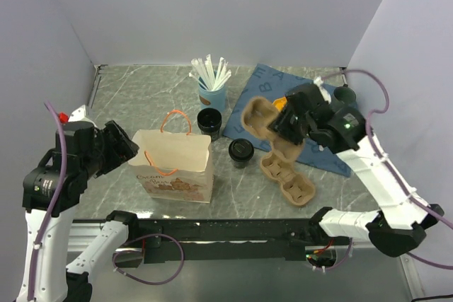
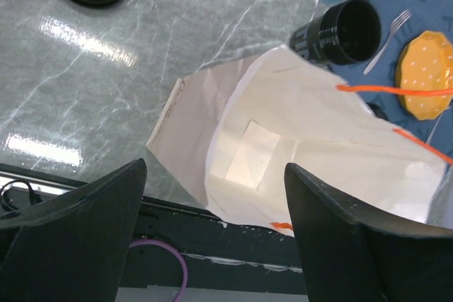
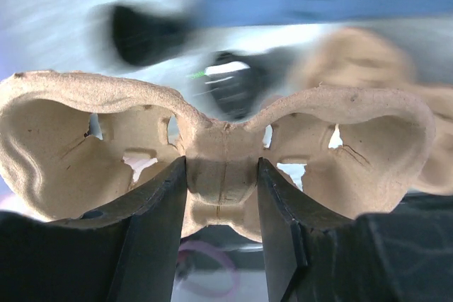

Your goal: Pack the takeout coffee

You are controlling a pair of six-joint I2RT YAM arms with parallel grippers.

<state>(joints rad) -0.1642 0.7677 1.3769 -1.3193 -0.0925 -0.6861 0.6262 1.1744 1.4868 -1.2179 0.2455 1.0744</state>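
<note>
Small black lidded takeout cup [image 1: 241, 152]: likely light, crushable; best gripped mid-wall. Tan pulp carrier [image 3: 71, 139] pinched in right hand [image 3: 221, 175]; left hand [image 2: 212, 171] spread.

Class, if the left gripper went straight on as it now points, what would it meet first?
Probably the paper bag: its open mouth lies straight ahead of the left gripper, though depth is unclear.

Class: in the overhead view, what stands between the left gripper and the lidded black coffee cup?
The open paper bag with orange handles stands between the left gripper and the takeout coffee; the top view shows it.
</note>
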